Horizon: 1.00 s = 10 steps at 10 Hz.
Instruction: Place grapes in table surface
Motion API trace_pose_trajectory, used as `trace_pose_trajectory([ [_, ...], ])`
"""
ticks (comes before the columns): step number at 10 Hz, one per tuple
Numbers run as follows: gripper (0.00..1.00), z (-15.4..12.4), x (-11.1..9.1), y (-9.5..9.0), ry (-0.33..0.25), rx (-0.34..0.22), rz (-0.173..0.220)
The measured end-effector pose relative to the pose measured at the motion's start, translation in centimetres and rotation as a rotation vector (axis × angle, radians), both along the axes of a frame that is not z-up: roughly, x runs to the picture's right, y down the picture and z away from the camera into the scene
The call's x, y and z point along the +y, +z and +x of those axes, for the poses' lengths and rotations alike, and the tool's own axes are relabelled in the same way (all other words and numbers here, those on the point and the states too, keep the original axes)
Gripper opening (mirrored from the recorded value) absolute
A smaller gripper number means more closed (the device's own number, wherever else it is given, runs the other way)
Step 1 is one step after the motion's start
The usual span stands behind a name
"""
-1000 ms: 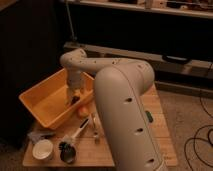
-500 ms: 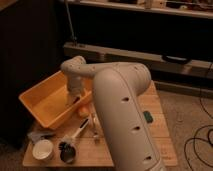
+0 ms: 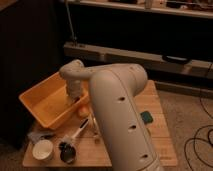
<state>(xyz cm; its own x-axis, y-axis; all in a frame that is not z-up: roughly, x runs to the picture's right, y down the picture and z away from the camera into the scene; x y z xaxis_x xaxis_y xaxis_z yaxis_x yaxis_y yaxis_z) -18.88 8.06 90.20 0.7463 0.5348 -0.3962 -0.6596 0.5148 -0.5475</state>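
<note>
Gripper [image 3: 74,98] low inside yellow bin [image 3: 37,102].
My arm [image 3: 120,115] partly covers it; I cannot tell its grip state.

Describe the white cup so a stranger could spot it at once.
Start at the wooden table; its left side holds a yellow bin, into which the arm's tool reaches. In front of the bin, at the table's near left corner, stands the cup: pale and round, unlike the dark utensil to its right.
</note>
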Motion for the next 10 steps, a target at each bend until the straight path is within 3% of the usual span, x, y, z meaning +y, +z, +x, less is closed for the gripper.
trace_pose_trajectory([
  [3,0.61,-0.3,1.3,1.1,0.013,0.014,0.002],
  [8,0.1,-1.0,1.5,0.9,-0.003,0.004,-0.003],
  [10,0.0,-1.0,1.0,0.6,-0.014,0.019,-0.003],
])
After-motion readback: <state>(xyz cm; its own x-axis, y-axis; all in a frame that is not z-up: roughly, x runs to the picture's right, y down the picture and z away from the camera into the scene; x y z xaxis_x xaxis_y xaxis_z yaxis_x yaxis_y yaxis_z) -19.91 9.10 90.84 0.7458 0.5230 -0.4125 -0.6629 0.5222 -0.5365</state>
